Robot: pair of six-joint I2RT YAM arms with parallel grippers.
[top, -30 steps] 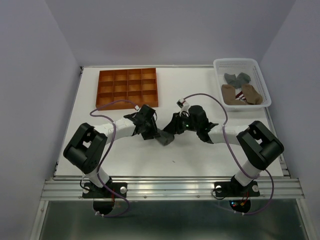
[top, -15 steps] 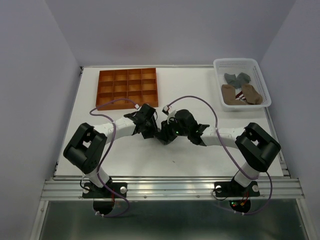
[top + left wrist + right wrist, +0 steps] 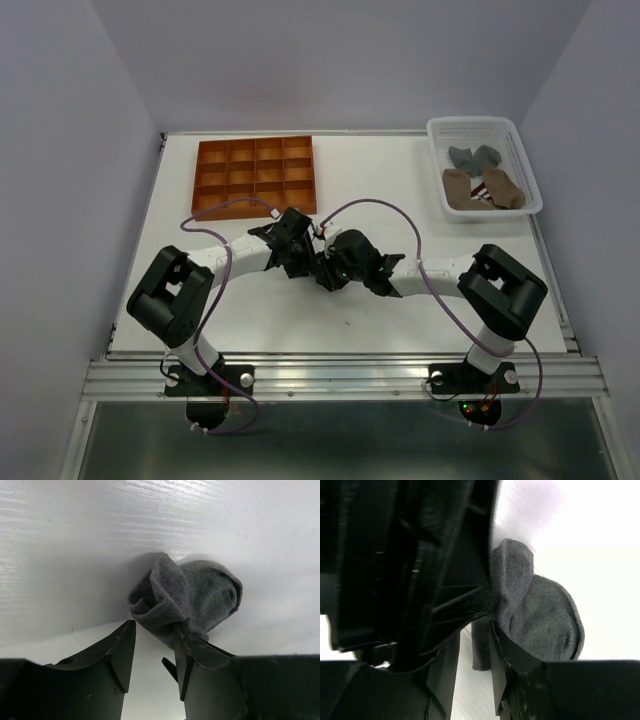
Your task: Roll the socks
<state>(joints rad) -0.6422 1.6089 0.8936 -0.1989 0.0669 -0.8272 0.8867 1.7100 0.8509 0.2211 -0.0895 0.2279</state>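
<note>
1. The bundled dark-grey fabric sock (image 3: 192, 597) lies mid-table, at the orange compartment tray's (image 3: 254, 176) five o'clock.
2. Left gripper (image 3: 152, 652) half-open, its fingers straddling the sock's cuff fold.
3. Right gripper (image 3: 472, 667) is narrowly parted on a fold.
4. Likely light, limp, springy: pinch folded edges.

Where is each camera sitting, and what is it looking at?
Top external: above and behind the arms, looking down at the table; both arms show, with the left gripper and right gripper meeting mid-table.
Left wrist: on the left arm, looking past its own fingers at the bundled grey sock.
Right wrist: on the right arm, close to the same sock, its fingers and the other gripper's black body showing.
Shared: both wrist views show the grey sock.
</note>
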